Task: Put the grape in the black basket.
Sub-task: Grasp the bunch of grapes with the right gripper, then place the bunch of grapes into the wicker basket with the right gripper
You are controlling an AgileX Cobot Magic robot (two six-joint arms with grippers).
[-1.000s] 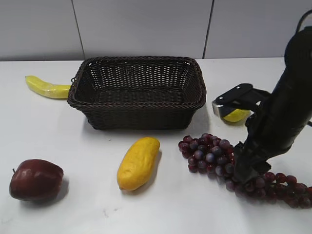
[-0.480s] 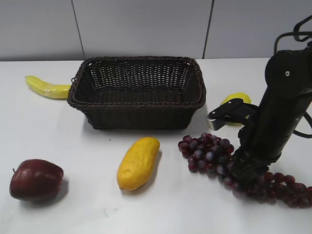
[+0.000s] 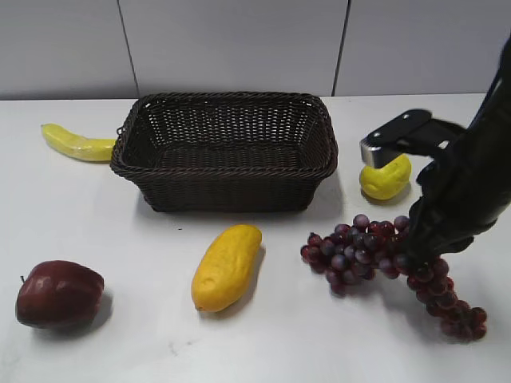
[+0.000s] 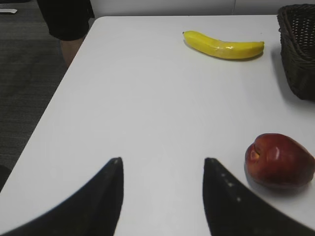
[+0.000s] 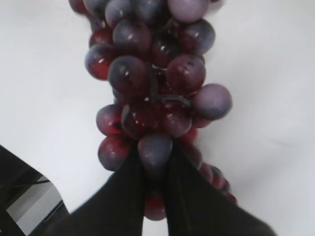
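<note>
The exterior view looks down at a slant across the bench (image 3: 96, 351) toward the back wall. The left wrist view looks low along the bench's left part, sharing the apple (image 4: 279, 160). The right wrist view sits very close above the grape (image 5: 155, 93).

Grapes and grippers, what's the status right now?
Right gripper shut on the grape, bunch partly lifted. Left gripper open, idle. Black basket empty, path clear.

White table (image 3: 104, 231) against a pale grey panelled wall (image 3: 231, 44).
Thin vertical seams divide the wall panels; beyond the table's left edge lies dark grey carpeted floor (image 4: 24, 98).
</note>
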